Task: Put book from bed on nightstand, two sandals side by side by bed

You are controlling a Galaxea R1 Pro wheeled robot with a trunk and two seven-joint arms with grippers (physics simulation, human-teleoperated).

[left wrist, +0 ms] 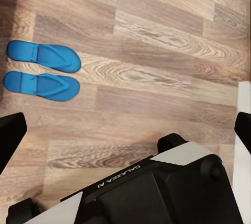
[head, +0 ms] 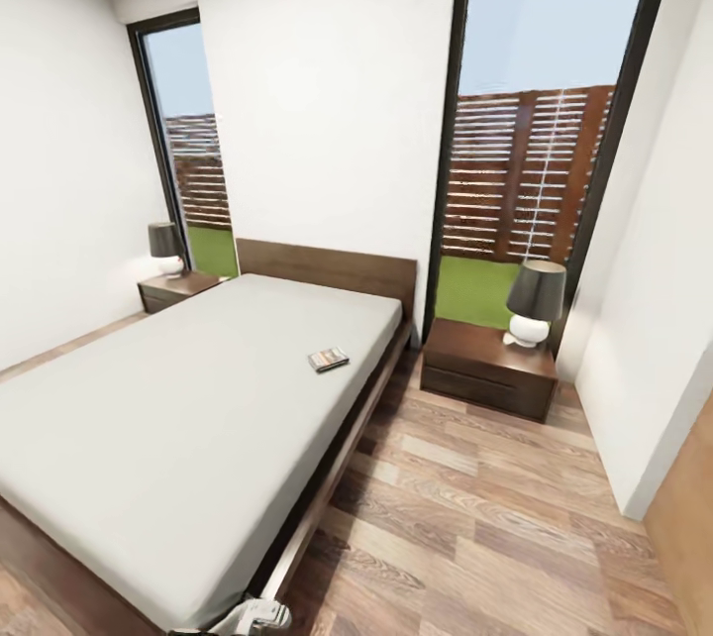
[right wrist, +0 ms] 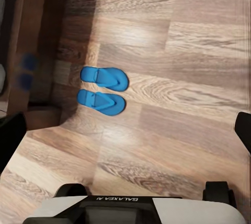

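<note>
The 2 sandals [left wrist: 42,71] lie side by side on the floor [left wrist: 157,51]. Both hands look apart and empty. Roll nearer the bed [head: 178,418] first; the book [head: 328,359] lies near the mattress's right edge, nightstand [head: 487,367] beyond.

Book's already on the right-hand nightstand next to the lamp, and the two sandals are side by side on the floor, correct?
Not quite. The book lies on the bed, near the mattress edge that faces the nightstand; the head view shows only the lamp on that nightstand. The rest holds: both wrist views show the two sandals side by side on the floor.
</note>
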